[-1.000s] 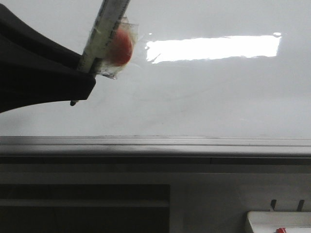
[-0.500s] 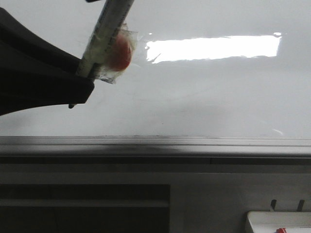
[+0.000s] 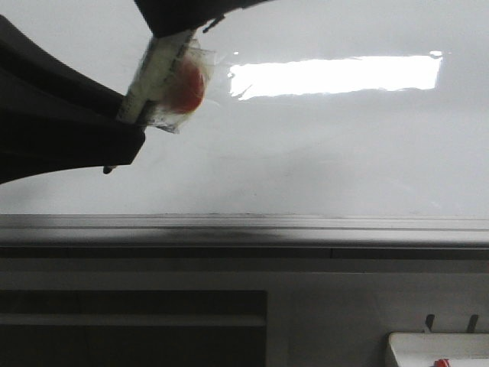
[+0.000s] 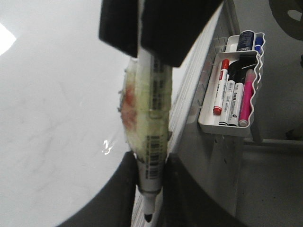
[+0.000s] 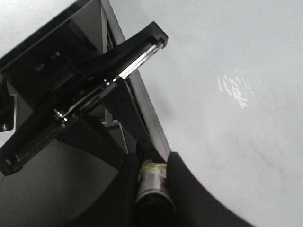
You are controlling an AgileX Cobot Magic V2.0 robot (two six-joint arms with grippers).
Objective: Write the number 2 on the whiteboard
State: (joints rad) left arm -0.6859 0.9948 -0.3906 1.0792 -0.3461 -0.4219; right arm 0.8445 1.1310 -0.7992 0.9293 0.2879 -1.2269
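Observation:
The whiteboard fills the upper front view, glossy with a bright reflection and a grey lower rail. No black digit 2 shows on it. My left gripper is shut on a white marker that has a red lump taped to it. In the left wrist view the marker sits between my left gripper's fingers, bare black tip out. My right gripper is closed on the marker's other end. In the right wrist view my right gripper grips the marker on both sides.
A small white tray with several markers hangs below the board's rail. It shows at the bottom right of the front view with a red item. A dark recess lies under the rail at the lower left.
My right gripper has come down from the top onto the marker's upper end. My left gripper and the marker have shifted slightly down and left.

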